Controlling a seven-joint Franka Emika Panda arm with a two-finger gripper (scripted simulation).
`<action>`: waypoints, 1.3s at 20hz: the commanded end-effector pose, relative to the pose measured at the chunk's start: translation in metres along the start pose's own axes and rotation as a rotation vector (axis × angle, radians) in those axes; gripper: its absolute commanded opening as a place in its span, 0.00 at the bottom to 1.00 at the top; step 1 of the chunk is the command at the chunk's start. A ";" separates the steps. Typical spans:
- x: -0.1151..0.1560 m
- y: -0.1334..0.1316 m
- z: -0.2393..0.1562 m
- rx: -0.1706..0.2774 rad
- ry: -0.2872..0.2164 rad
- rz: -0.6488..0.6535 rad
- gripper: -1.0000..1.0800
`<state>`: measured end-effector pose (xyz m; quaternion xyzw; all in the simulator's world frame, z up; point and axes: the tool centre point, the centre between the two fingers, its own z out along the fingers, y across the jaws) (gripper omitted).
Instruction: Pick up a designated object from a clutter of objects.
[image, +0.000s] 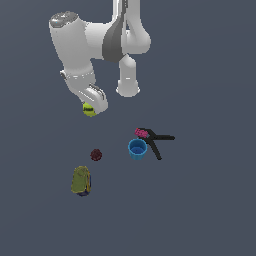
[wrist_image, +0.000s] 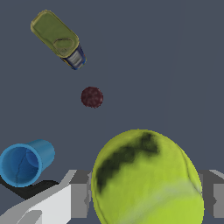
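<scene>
The gripper (image: 91, 106) was clamped on the tennis ball (image: 89, 109), its grey fingers (wrist_image: 79, 192) pressed against the ball's two sides in the wrist view, where the yellow-green ball with its dark mark filled the foreground. In the exterior view the ball sat at about 12 o'clock from the dark red ball (image: 96, 154), well apart from it. The olive-yellow-topped tin can lay on the worktop (image: 210, 210) at 7 o'clock from the red ball. At 3 o'clock stood the blue cup (image: 137, 148), with the black clamp (image: 156, 140) just beside it, pink tip at the cup's rim.
</scene>
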<state>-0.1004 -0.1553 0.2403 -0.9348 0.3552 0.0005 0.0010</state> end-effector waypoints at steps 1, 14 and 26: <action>-0.001 0.012 -0.023 -0.001 0.001 0.000 0.00; -0.002 0.055 -0.106 -0.001 0.001 0.000 0.00; 0.000 0.061 -0.119 -0.001 0.002 -0.001 0.00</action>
